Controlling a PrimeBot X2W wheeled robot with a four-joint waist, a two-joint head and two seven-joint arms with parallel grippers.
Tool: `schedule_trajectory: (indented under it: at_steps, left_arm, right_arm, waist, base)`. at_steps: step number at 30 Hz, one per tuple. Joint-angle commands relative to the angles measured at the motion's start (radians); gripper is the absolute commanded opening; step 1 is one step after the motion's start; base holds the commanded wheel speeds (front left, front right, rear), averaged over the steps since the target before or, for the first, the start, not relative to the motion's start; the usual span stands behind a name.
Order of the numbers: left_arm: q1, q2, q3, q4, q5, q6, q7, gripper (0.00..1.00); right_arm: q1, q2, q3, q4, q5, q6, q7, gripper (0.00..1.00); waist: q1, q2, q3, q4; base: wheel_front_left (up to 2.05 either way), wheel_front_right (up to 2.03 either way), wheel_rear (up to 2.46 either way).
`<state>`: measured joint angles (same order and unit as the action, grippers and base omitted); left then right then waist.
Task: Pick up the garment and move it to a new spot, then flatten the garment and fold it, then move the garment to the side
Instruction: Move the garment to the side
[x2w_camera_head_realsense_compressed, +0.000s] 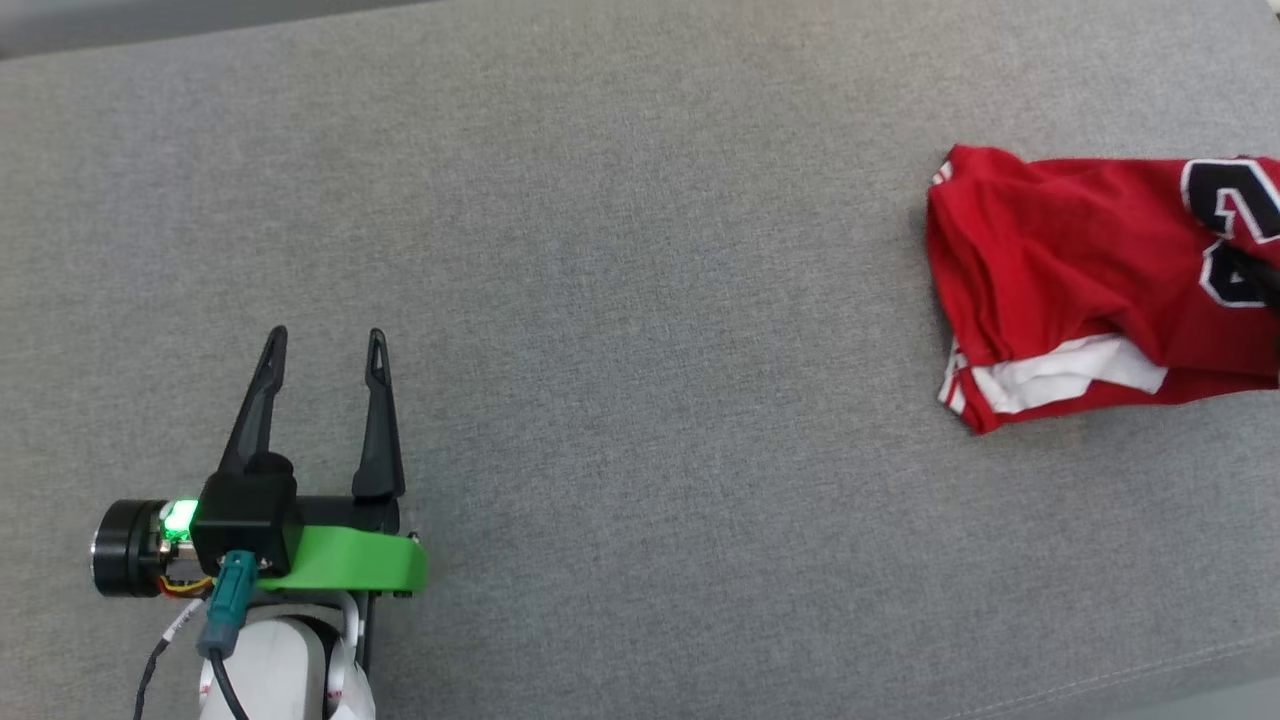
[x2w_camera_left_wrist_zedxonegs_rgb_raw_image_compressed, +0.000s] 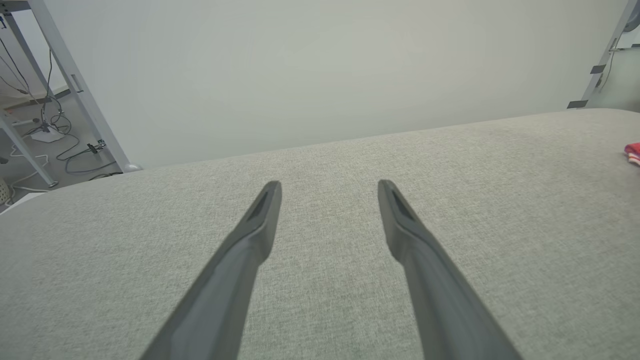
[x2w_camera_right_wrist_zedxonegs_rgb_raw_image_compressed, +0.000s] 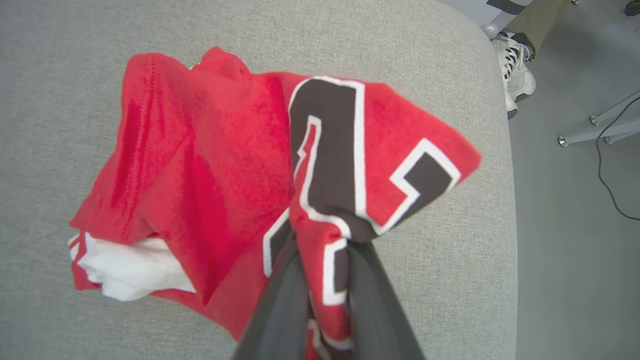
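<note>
The right gripper (x2w_camera_right_wrist_zedxonegs_rgb_raw_image_compressed: 325, 247) clamps the bunched garment (x2w_camera_right_wrist_zedxonegs_rgb_raw_image_compressed: 210, 165) at its black numeral, and the rest slumps on the grey cushion (x2w_camera_head_realsense_compressed: 640, 300) — the left gripper (x2w_camera_head_realsense_compressed: 327, 340), well apart, is spread wide and empty.

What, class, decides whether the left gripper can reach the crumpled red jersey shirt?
Probably yes: bare grey upholstery alone separates the open left gripper from the red shirt, held far off by the right gripper.

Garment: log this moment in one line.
right gripper: shut on garment | left gripper: open, empty | garment: bunched
</note>
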<state>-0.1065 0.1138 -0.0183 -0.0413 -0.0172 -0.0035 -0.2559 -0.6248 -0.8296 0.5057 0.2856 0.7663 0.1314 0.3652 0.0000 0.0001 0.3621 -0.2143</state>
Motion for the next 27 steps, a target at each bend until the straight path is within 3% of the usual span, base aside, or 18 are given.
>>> schedule_trajectory:
  at_steps: [1, 13, 22, 24, 27]
  left_arm:
    - [-0.024, 0.012, 0.006, -0.013, 0.006, 0.000, -0.006, 1.00]
    - [-0.075, 0.042, 0.003, -0.075, 0.019, 0.001, -0.006, 1.00]
    - [-0.063, 0.051, 0.000, -0.088, 0.019, 0.013, -0.006, 1.00]
    - [-0.059, 0.049, -0.003, -0.085, 0.018, 0.015, -0.006, 1.00]
    - [-0.057, 0.045, -0.009, -0.079, 0.015, 0.018, -0.006, 1.00]
  right_arm:
    - [-0.033, -0.011, -0.010, 0.025, -0.011, -0.001, 0.003, 0.00]
    - [-0.214, -0.034, -0.074, 0.324, -0.113, -0.001, -0.020, 0.00]
    - [-0.278, 0.024, -0.121, 0.481, -0.179, -0.001, -0.110, 0.00]
    - [-0.281, 0.034, -0.131, 0.510, -0.190, -0.001, -0.130, 1.00]
    - [-0.283, 0.028, -0.146, 0.538, -0.223, -0.001, -0.187, 1.00]
  waist:
    - [0.0000, -0.0001, 0.081, -0.034]
    - [0.0000, -0.0001, 0.190, 0.006]
    - [0.0000, -0.0001, 0.183, 0.018]
    - [0.0000, -0.0001, 0.172, 0.020]
    - [0.0000, -0.0001, 0.151, 0.026]
  base:
    - [0.00, 0.00, 0.00]
    - [0.00, 0.00, 0.00]
    - [0.00, 0.00, 0.00]
    - [0.00, 0.00, 0.00]
    - [0.00, 0.00, 0.00]
